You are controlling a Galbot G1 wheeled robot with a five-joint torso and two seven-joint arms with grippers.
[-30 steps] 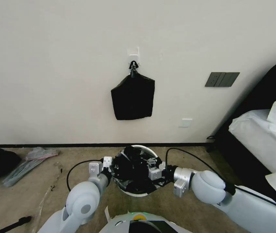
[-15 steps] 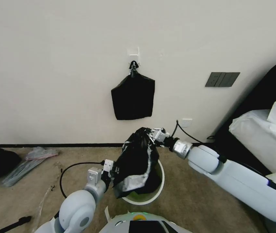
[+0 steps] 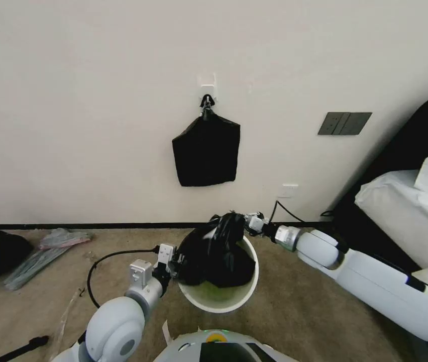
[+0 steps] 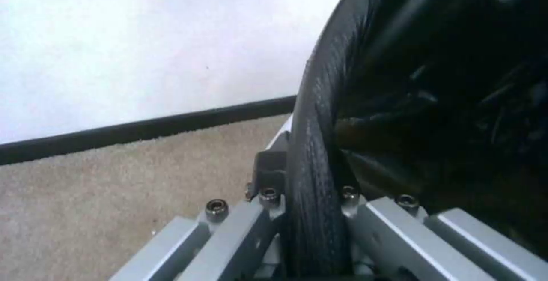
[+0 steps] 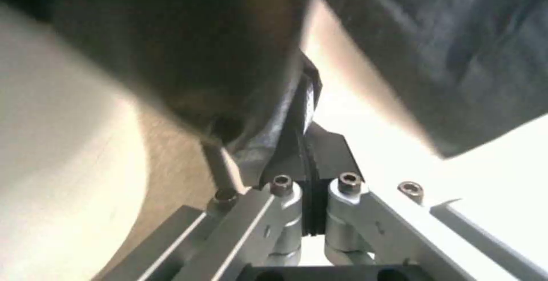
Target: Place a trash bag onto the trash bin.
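I am holding the trash bag [image 3: 216, 251] with both grippers over the trash bin [image 3: 246, 291], which is standing on the carpet [image 3: 299, 327] at the centre of my head view, close to the wall [image 3: 98, 100].

My left gripper [image 3: 174, 264] is sitting at the bin's 9 o'clock rim. Its fingers are pressed together on a taut fold of the black film; in the left wrist view that fold [image 4: 314, 186] is running straight down between the two metal fingers [image 4: 365, 212].

My right gripper [image 3: 246, 221] is reaching in at the bin's 1 o'clock, just above the far rim. It is pinching an edge of the same bag; in the right wrist view the black pads [image 5: 320, 148] are closed with film trapped between them.

The bag is bunching across the far and left part of the bin's mouth, draping partly inside. The near part of the opening, from 4 to 7 o'clock, is lying uncovered, with the greenish interior showing.

At 12 o'clock on the wall, a flat black bundle [image 3: 206, 151] is hanging from a hook [image 3: 206, 100].
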